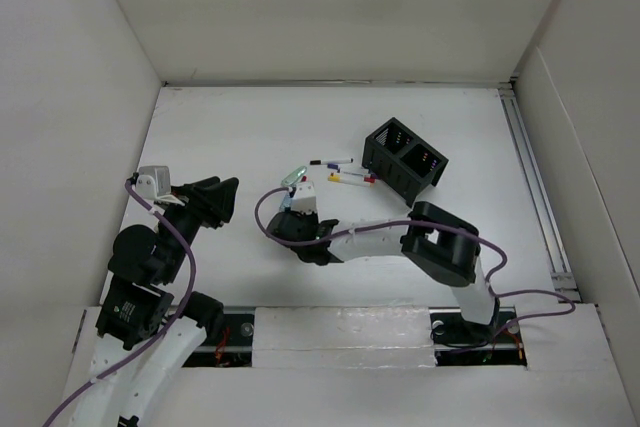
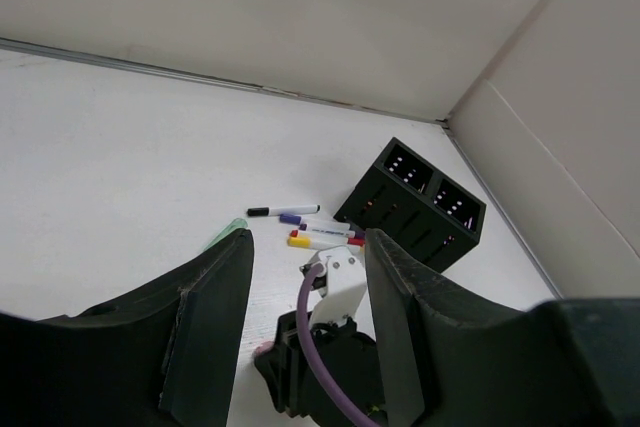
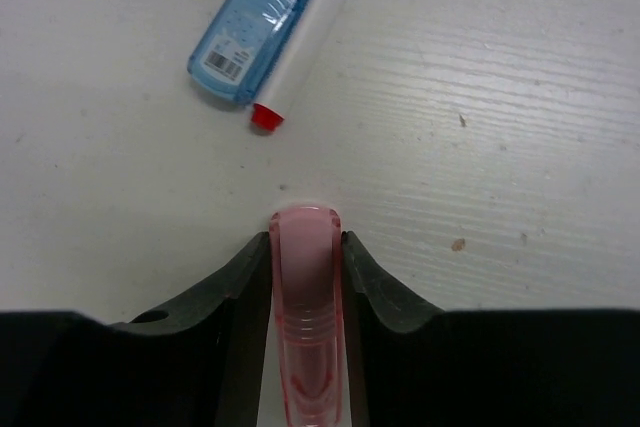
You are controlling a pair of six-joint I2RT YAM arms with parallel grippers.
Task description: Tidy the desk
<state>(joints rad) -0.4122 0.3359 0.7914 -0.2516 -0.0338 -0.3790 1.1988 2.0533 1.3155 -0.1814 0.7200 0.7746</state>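
The desk [image 1: 230,137] is a white tabletop edged by white walls. My right gripper [image 1: 290,213] is low over its middle, shut on a translucent pink pen-like piece [image 3: 305,287] whose end touches the desk surface [image 3: 480,97]. A translucent blue piece with a barcode label [image 3: 255,32] lies just ahead of it, beside a white marker with a red tip; it also shows in the top view [image 1: 294,174]. My left gripper [image 1: 222,197] is open and empty at the left, above the desk, its jaws wide apart in the left wrist view [image 2: 308,247].
A black mesh organizer [image 1: 405,159] with two compartments stands right of centre, also in the left wrist view [image 2: 415,212]. Several markers lie beside it: a black-capped one [image 1: 330,161] and red and yellow ones [image 1: 350,177]. A metal rail [image 1: 535,187] runs along the right wall.
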